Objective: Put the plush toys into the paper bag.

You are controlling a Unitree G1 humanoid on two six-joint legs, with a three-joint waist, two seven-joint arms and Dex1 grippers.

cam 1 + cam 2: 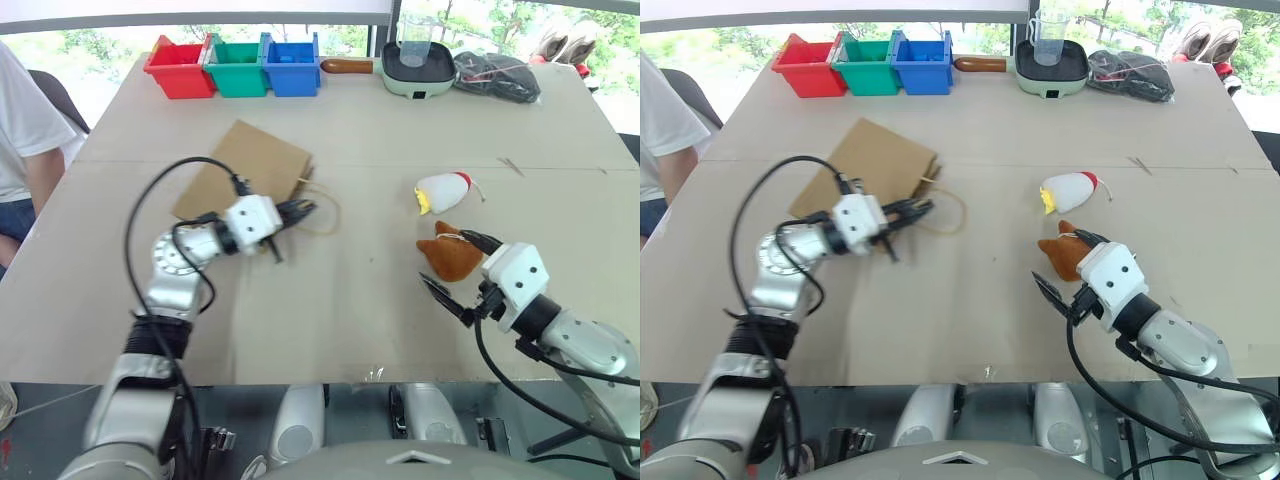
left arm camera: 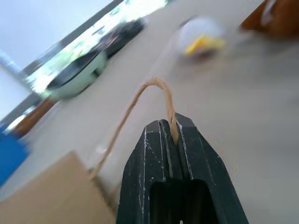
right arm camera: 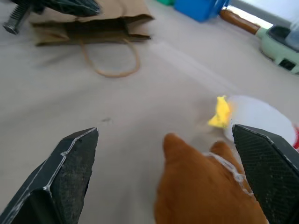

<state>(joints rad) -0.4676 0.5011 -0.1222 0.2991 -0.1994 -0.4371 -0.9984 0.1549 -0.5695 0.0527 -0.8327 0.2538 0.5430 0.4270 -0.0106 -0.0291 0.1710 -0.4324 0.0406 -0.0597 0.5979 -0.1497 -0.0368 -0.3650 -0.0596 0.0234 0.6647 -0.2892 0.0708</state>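
Observation:
The brown paper bag lies flat on the table, its mouth toward the middle. My left gripper is shut on one thin loop handle, which is pinched between its fingertips; the other handle lies on the table. To the right, the white plush toy with a yellow beak lies on its side. Just in front of it is the brown plush toy. My right gripper stands open, its two fingers either side of the brown toy and not closed on it.
Red, green and blue bins stand along the far edge. Beside them is a pale green pan with a clear cup on it, then a black bag. A person in a white shirt sits at the left edge.

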